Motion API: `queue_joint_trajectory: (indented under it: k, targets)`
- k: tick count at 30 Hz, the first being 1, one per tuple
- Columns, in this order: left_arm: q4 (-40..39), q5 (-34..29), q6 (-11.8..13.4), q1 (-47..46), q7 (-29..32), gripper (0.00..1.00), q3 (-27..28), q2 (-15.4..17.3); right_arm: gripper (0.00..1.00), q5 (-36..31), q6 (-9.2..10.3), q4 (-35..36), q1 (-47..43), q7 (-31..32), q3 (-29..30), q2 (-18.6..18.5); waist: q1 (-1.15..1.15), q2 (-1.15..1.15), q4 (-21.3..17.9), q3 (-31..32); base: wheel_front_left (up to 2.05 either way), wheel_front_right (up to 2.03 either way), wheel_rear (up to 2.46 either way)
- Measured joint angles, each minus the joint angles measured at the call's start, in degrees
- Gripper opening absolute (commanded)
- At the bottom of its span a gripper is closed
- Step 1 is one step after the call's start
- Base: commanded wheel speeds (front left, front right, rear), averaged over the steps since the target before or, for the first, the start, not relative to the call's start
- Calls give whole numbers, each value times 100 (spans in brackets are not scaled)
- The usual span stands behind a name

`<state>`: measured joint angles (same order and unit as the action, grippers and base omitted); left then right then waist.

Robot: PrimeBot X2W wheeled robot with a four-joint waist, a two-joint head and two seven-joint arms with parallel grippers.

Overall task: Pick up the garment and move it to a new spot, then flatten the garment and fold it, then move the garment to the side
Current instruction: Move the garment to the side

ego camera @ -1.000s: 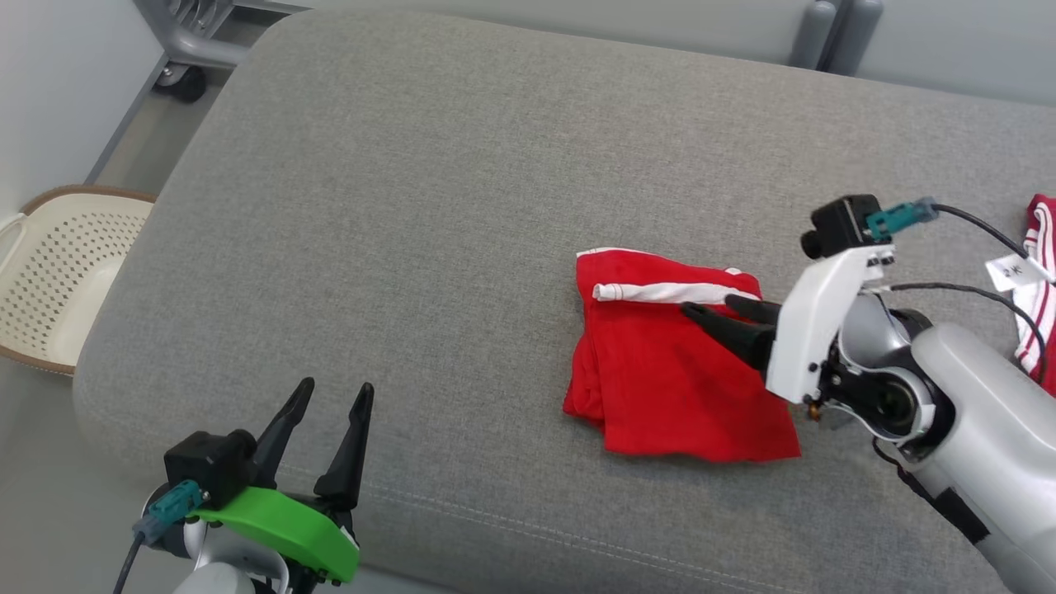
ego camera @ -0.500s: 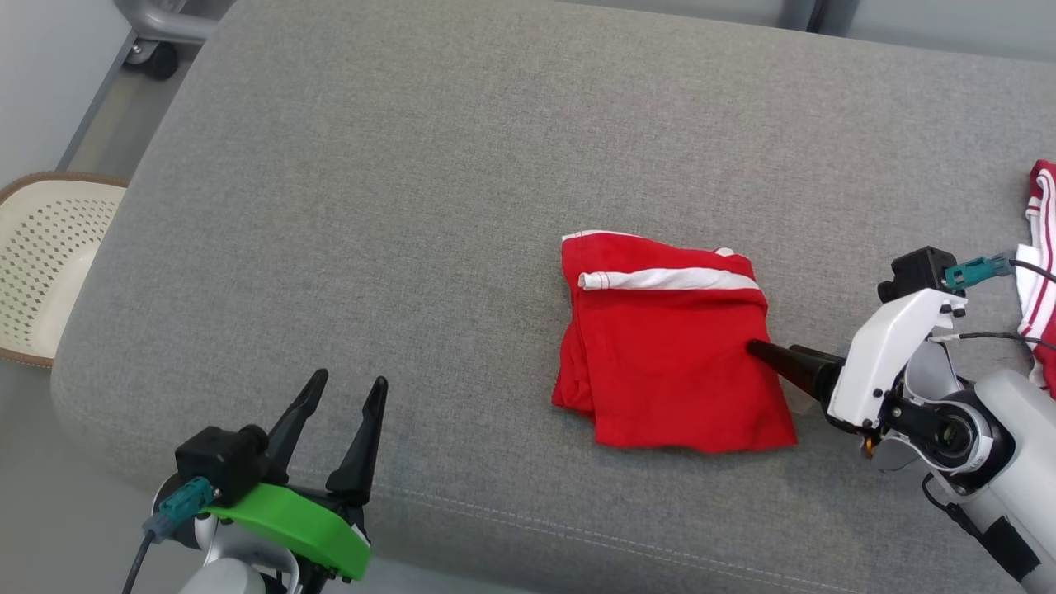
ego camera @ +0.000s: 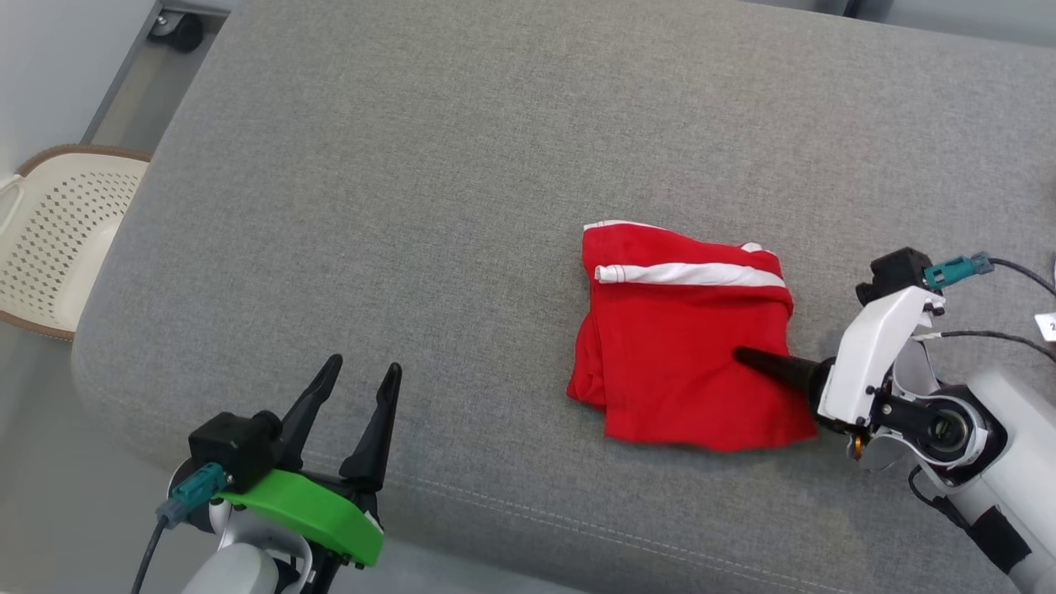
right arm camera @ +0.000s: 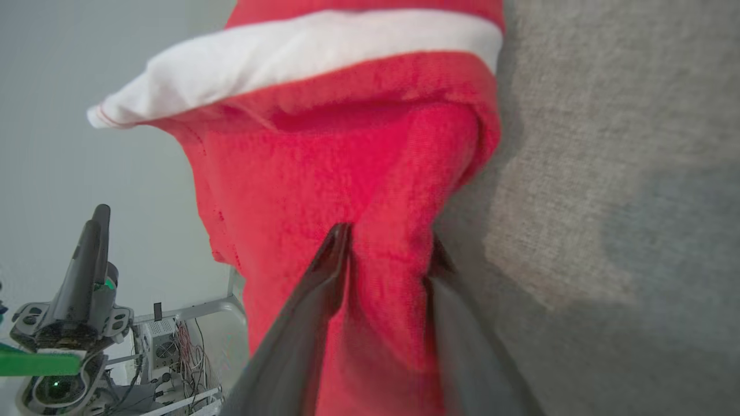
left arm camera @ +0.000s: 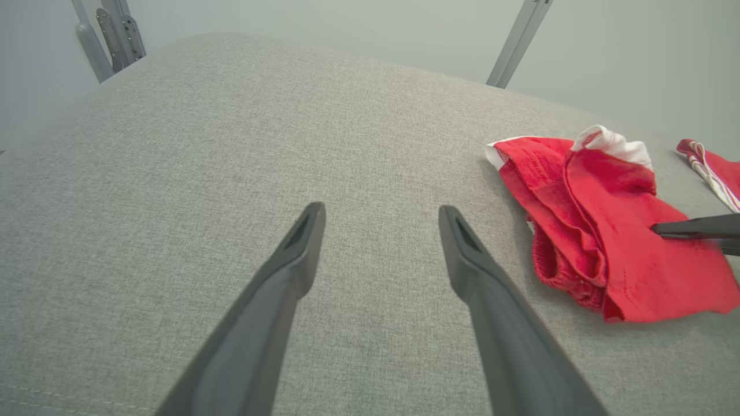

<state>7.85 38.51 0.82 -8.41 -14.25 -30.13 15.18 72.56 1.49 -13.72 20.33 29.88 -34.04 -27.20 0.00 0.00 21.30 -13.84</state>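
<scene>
Head view: a folded red garment [ego camera: 685, 346] with a white stripe [ego camera: 693, 274] near its far edge lies flat on a wide grey cushion [ego camera: 412, 206], right of the middle. The right gripper [ego camera: 742, 356] reaches in from the right, low over the cushion, with one dark finger lying on top of the garment's right edge. In the right wrist view, its two fingers [right arm camera: 329, 260] stand partly closed, one on each side of a raised ridge of red cloth that fills the gap between them. That view is blurred, so I cannot tell whether they clamp it firmly. The left gripper [ego camera: 364, 363] hovers at the cushion's near edge, well apart from the garment, its fingers spread wide with nothing between them. A cream perforated basket [ego camera: 58, 239] stands on the floor to the left.
</scene>
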Motion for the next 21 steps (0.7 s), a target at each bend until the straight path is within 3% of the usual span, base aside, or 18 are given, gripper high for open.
queue_joint_trajectory:
  k: [5, 9, 14, 21]
  targets:
    - [119, -5, -32, -41, 0, 100, -7, -90, 0, -126, -96, -10, 393, 425, -158, -349, 0, 0, 32, 103, 0, 0, 0]
    - [162, -5, -32, -40, 0, 100, 14, -134, 0, -311, -82, 100, 922, 1133, -410, -724, 0, 0, 41, 224, 0, 0, 0]
    - [182, -5, -65, -38, 0, 100, 33, -144, 0, -438, 202, 170, 1486, 1886, -552, -1083, 0, 0, 20, 305, 0, 0, 0]
    - [100, -4, -65, -4, 0, 100, 165, -149, 0, -603, 324, 168, 1802, 2330, -486, -1438, 0, 0, -106, 171, 0, 0, 0]
